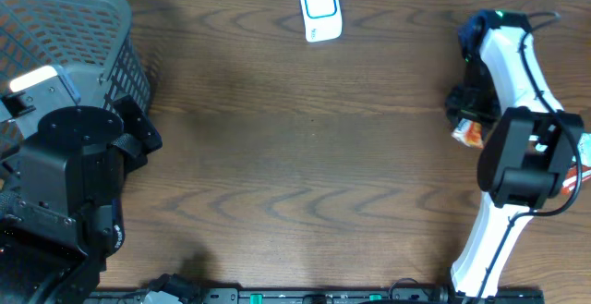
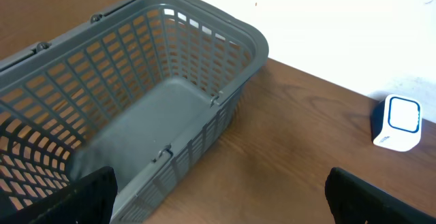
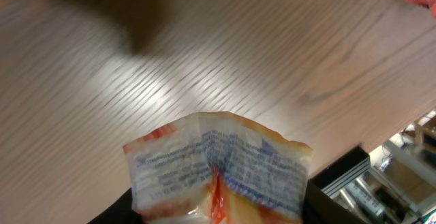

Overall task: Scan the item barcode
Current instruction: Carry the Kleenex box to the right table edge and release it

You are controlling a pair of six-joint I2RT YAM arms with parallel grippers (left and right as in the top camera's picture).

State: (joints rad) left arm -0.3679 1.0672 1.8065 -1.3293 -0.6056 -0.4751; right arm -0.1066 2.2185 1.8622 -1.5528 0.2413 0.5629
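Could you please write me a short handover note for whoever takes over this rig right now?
Left hand: open, holding nothing, at the grey basket on the left.
Right hand: shut on a snack packet, held above the table at its right side.
Barcode scanner: at the table's far edge, about centre, well apart from the packet.
Done: packet picked up.
Left: carry it to the scanner and present the barcode. The right wrist view shows fine print on the packet, but I cannot make out a barcode there.
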